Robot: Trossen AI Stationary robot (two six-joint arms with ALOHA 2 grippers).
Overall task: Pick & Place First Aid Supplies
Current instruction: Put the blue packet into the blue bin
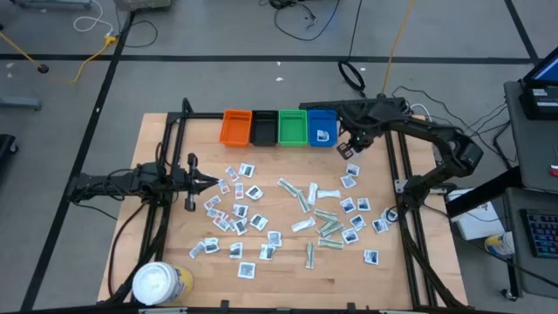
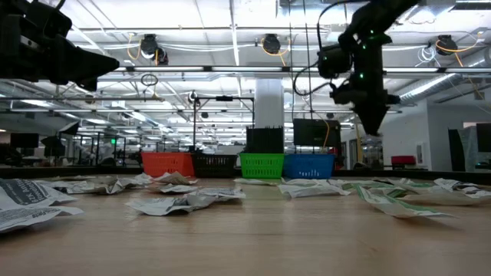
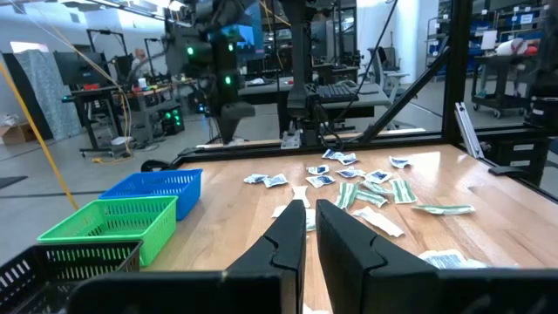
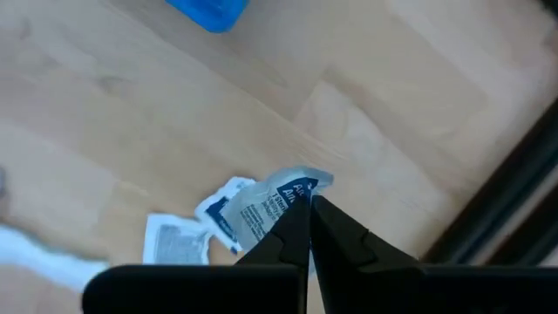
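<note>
Right gripper (image 4: 307,209) is seen closed, its two dark fingers pinched on the corner of a white sachet (image 4: 277,205) with blue print, which is lifted clear of the wooden table (image 4: 105,105). On that sachet a few blue letters can be made out, something like "Al", but the rest is too blurred to be read. Two more white sachets (image 4: 179,240) are seen on the wood below it. In the high view this gripper (image 1: 347,148) is placed just beside the blue bin (image 1: 322,127), at the end of the row with the green bin (image 1: 292,127), black bin (image 1: 263,127) and orange bin (image 1: 235,127). The left gripper (image 1: 209,182) is held nearly shut and empty over the left part of the table, next to the scattered first aid supplies (image 1: 288,214), which are spread across the middle of the table.
</note>
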